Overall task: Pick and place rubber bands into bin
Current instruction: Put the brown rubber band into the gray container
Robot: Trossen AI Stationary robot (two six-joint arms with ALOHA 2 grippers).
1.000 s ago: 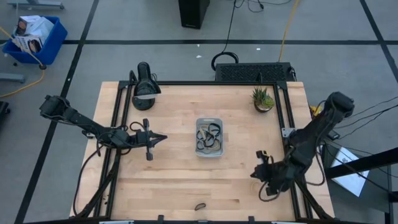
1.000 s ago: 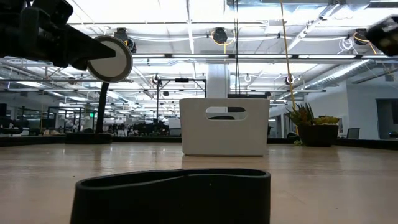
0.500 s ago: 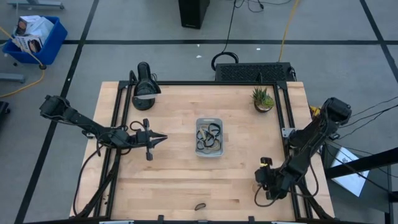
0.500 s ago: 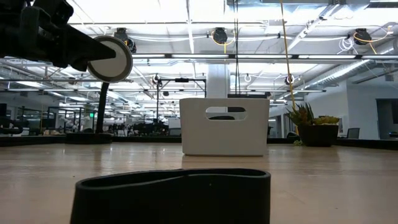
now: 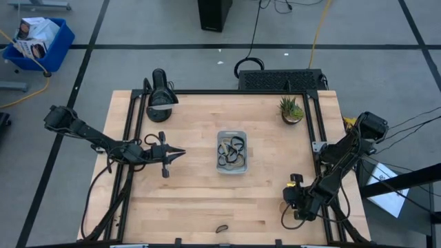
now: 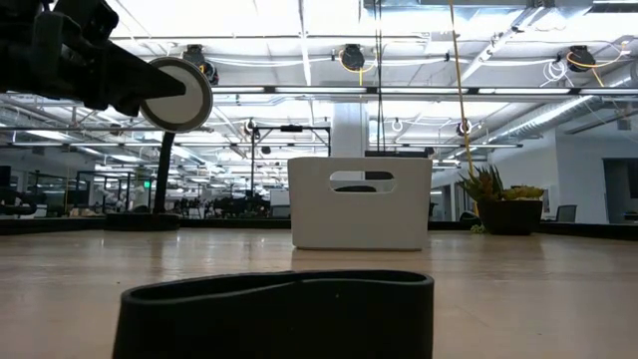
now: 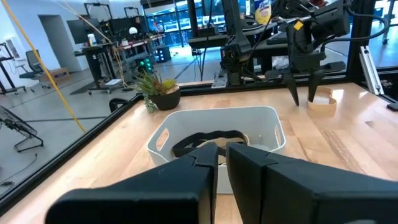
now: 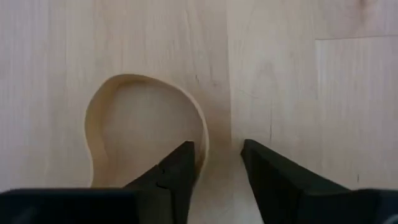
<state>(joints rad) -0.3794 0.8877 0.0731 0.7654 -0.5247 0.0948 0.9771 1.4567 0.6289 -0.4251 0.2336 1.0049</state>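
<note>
The bin (image 5: 232,152) stands at mid-table with several dark and tan rubber bands (image 5: 231,153) lying in it. A tan rubber band (image 8: 146,134) lies flat on the table near the right front. My right gripper (image 8: 217,163) stands open over it, pointing down, one finger inside the loop and one outside. A dark rubber band (image 5: 222,228) lies by the near edge, close before the low camera (image 6: 277,314). Left of the bin, my left gripper (image 5: 178,153) points at it, open by only a narrow slit (image 7: 221,163) and holding nothing. My right gripper has the tan band's side wall (image 8: 204,144) in the gap right beside one fingertip (image 8: 181,163). I cannot tell whether that finger touches it. The band lies on the wood, its loop unbent.
A small potted plant (image 5: 291,110) stands at the far right. A black round device (image 5: 161,96) sits at the far left corner. Bare wood lies between the bin and the near edge. A blue crate (image 5: 38,38) is on the floor beyond the table.
My right gripper has shifted a little toward the table's right and near edges, and its arm has left the upper right corner of the low view. The bands and the bin lie as before.
</note>
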